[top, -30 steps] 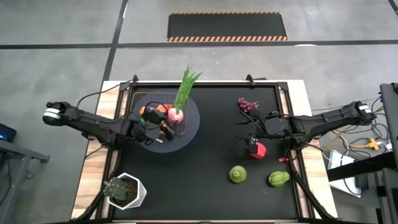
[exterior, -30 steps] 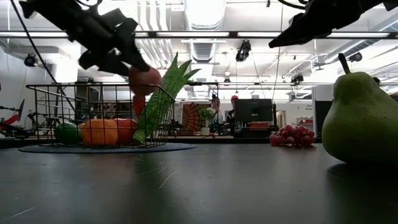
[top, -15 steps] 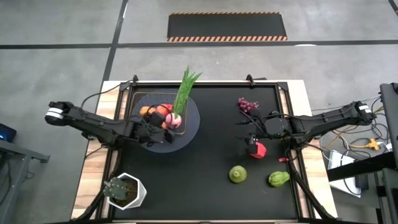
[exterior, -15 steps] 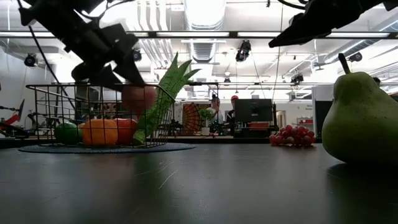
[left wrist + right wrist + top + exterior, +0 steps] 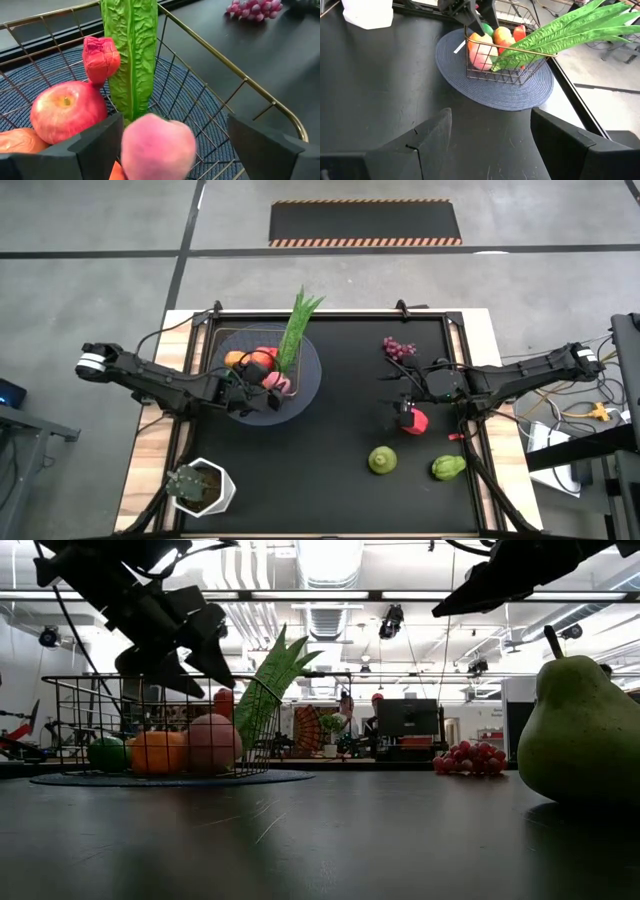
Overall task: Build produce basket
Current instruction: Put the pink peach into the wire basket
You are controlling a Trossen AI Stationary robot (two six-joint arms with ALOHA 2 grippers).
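Jaws of my left gripper point(image 5: 170, 145) spread wide, empty, over the basket point(image 5: 262, 370) near the surface's far-left corner; pink fruit point(image 5: 157, 145) inside. Right gripper point(image 5: 405, 402) part-open, empty. Risk: retracting low, I snag the wire rim.

Lit brightly by ceiling strips point(image 5: 330, 560) glaring overhead; showed faint sheen on the dark worktop point(image 5: 320, 840); blurred, perhaps from motion, the pink fruit point(image 5: 157, 145).
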